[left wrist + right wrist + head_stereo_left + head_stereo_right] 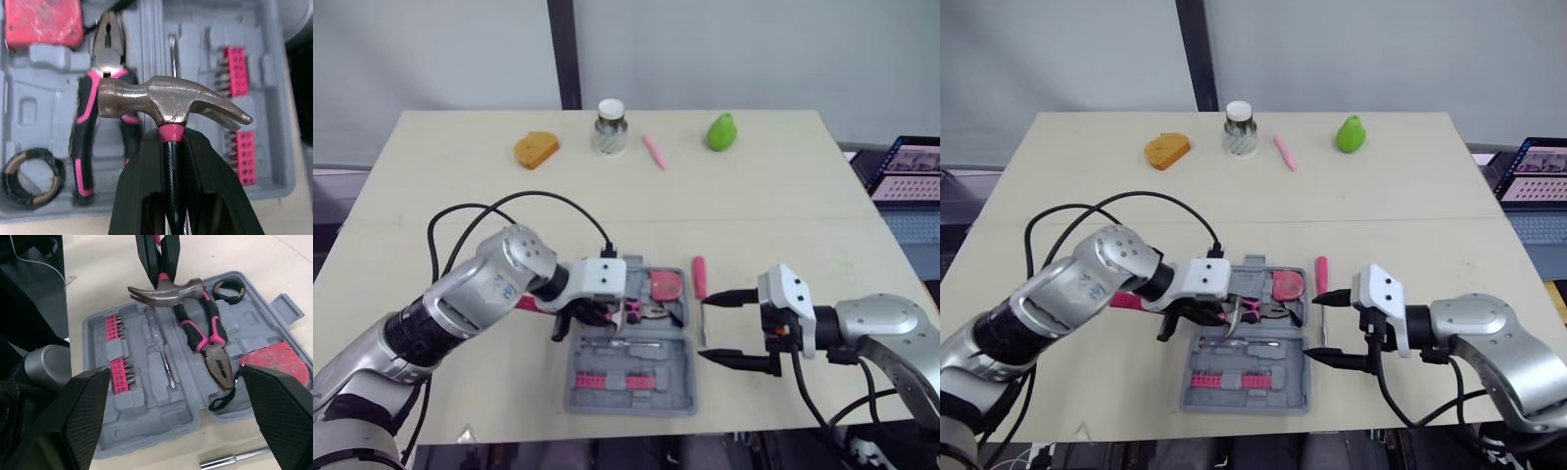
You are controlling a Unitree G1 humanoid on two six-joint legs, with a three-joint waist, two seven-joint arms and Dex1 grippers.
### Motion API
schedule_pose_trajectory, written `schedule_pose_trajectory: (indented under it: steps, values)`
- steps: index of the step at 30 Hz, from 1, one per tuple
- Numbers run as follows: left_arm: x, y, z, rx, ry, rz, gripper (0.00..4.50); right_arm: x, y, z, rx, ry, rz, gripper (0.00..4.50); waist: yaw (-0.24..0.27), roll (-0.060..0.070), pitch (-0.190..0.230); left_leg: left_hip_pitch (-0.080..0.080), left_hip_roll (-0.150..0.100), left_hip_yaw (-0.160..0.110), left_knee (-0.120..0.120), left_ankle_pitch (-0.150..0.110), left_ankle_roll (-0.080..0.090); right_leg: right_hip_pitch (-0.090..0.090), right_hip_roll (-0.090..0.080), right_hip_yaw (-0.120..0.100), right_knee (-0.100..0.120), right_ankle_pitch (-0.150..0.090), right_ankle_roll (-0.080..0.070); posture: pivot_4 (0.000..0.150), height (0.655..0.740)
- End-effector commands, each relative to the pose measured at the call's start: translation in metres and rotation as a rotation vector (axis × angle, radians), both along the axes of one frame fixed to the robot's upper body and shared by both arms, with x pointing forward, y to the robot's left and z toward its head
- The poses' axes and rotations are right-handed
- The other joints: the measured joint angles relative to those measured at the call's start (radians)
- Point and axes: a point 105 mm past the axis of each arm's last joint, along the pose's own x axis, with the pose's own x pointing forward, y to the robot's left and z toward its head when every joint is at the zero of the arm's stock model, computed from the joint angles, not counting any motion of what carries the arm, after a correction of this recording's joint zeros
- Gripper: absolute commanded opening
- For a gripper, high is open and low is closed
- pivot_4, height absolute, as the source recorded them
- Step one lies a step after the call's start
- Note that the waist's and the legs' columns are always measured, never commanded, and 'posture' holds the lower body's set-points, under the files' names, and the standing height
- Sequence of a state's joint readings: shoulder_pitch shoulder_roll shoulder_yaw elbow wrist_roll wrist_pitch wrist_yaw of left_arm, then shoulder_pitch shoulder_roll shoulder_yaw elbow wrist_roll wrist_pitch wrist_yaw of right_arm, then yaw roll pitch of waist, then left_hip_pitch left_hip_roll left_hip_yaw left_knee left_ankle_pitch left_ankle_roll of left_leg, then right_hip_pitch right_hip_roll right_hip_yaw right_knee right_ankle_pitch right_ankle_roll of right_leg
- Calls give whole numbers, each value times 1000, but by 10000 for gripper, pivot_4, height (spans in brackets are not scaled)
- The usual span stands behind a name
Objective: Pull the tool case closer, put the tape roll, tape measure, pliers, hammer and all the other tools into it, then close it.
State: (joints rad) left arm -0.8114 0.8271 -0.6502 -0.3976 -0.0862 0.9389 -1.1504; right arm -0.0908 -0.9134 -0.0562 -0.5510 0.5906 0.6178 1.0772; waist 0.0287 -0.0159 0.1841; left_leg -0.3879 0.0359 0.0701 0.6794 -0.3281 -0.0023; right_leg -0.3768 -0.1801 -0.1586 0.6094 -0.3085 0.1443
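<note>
The grey tool case (677,390) lies open near the table's front edge. In its tray lie pink-handled pliers (105,63), a black tape roll (32,174), a red tape measure (41,19), a thin screwdriver (159,345) and pink bit holders (120,367). My left gripper (607,318) is shut on the hammer (166,100) just below its steel head, which hangs over the pliers. My right gripper (708,328) stands open just right of the case, over the steel shaft of a pink-handled screwdriver (700,277) lying on the table.
Along the far edge stand an orange block (536,150), a glass jar (610,127), a pink marker (654,152) and a green pear (722,132). A black cable (509,211) loops over my left arm. A laptop (911,171) sits beyond the table's right side.
</note>
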Motion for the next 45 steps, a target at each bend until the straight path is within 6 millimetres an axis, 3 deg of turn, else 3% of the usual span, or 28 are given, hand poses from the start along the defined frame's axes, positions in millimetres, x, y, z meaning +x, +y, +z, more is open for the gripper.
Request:
schedule_pose_trajectory:
  steps: [1, 9, 22, 29, 45]
  values:
    - [-7, -11, -1, 4, -46, -25, 439, -5, 0, 8, -7, -30, 14, 45000, 2, 0, 0, 0, 0, 0, 1, 0, 0, 0, 0, 0, 0, 0, 0, 1500, 7400]
    - [-14, -48, -12, -46, -19, -69, 439, -7, -2, 7, -14, -4, 11, 45000, 27, 0, 0, -2, -1, -2, 5, -1, 2, 1, 0, 1, 1, 0, 0, 1500, 7400]
    - [-37, -78, -34, -40, 28, -112, 439, -11, -3, 9, -14, 8, -18, 45000, 27, 0, 0, -2, -2, -3, 5, -1, 2, 1, 0, 1, 1, 0, 0, 1500, 7400]
    - [-42, -96, -37, -70, 49, -85, 439, -12, -2, 9, -7, 8, -24, 45000, 27, 0, 0, -2, -2, -3, 5, -1, 2, 1, 0, 1, 2, 0, 0, 1500, 7400]
    - [-42, -106, -44, -89, 80, -17, 439, -12, -4, 9, -7, 11, -40, 45000, 27, 0, 0, -2, -2, -4, 5, -1, 2, 2, 0, 1, 2, 0, 0, 1500, 7400]
